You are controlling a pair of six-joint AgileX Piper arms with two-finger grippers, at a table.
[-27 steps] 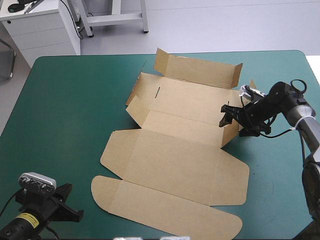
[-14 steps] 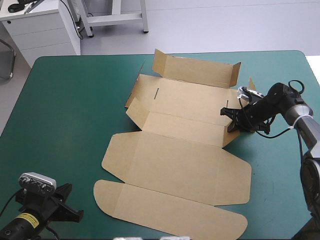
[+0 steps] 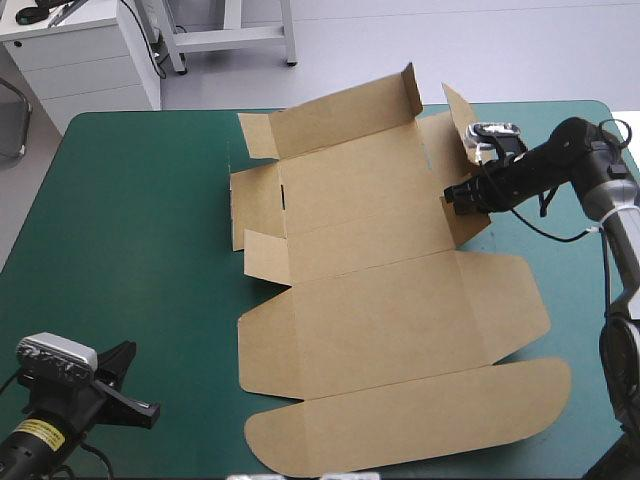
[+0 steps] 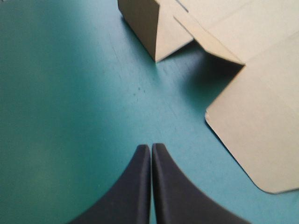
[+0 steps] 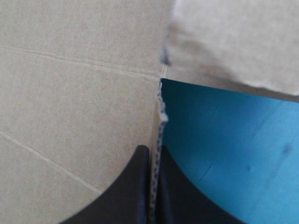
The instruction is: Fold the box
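The brown box (image 3: 380, 280) lies mostly flat in the middle of the table, with its far wall and side flaps raised and its rounded lid flap toward the front edge. My right gripper (image 3: 455, 197) is shut on the box's upright right side wall. The right wrist view shows the board's cut edge (image 5: 160, 126) pinched between the black fingers (image 5: 140, 186). My left gripper (image 3: 140, 412) hovers low at the front left corner, shut and holding nothing. In its own view the left gripper (image 4: 151, 148) points across bare cover toward the box's near corner (image 4: 261, 130) and a raised flap (image 4: 145, 23).
The teal-green cover (image 3: 130, 220) stretches wide between the box and the table's left edge. The lid flap (image 3: 420, 420) reaches close to the front edge and toward the right edge.
My right gripper has shut on the box's right wall and moved toward the far edge. The whole box swung round with it, its lid end now toward the front right. The left arm shifted slightly.
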